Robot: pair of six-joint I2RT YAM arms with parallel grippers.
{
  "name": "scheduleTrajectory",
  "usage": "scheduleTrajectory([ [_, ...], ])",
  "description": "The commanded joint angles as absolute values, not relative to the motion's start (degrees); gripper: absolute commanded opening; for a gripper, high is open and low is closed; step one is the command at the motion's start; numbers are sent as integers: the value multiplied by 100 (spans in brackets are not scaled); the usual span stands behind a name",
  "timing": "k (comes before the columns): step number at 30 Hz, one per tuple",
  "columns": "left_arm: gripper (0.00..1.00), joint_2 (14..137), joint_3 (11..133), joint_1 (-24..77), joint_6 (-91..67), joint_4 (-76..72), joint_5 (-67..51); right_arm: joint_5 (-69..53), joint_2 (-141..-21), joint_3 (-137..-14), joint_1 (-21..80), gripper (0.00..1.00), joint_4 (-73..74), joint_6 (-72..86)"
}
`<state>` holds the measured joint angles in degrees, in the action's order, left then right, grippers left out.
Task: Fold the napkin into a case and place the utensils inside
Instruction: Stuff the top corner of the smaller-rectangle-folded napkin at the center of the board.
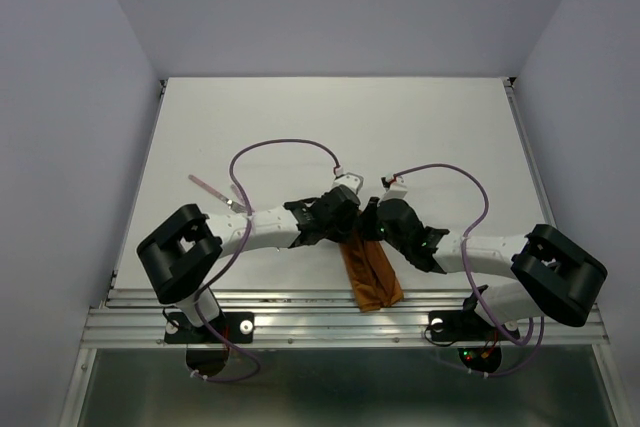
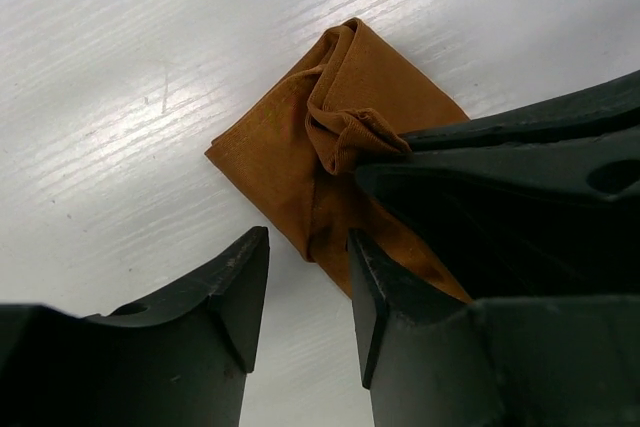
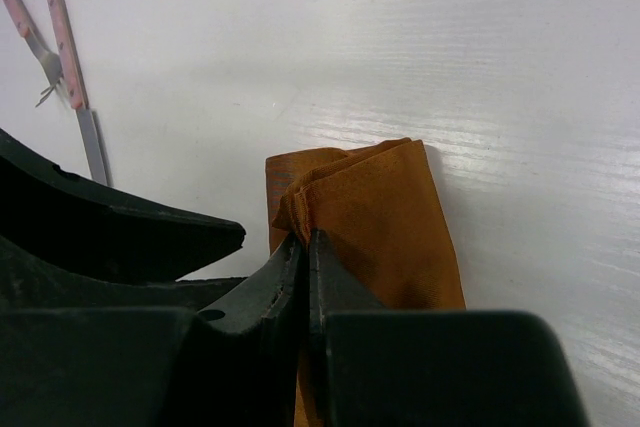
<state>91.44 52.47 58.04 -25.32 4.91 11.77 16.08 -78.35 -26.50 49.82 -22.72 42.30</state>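
Right gripper (image 3: 305, 239) clamps the folded napkin's (image 3: 385, 222) far end; left gripper (image 2: 308, 245) hangs half-open, empty. Utensils (image 3: 66, 52) lie well left, nearer that arm.

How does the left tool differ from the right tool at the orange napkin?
The left tool has its jaws apart; the right tool has them shut. The left tool holds nothing, while the right tool pinches a bunched fold of the napkin. Both are black and sit at the same end of the napkin.
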Motion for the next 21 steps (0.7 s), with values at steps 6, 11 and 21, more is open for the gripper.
scheduleTrajectory([
  [6,42,9553,5669,5950,-2241,387,1529,1679,-7752,-2804,4948,1,-2479,4245],
  [11,41,9685,5722,5977,-2303,413,1661,1670,-7743,-2786,4948,1,-2470,4245],
  [21,34,10028,5827,5985,-2329,492,1661,1670,-7726,-2716,4948,1,-2435,4306],
])
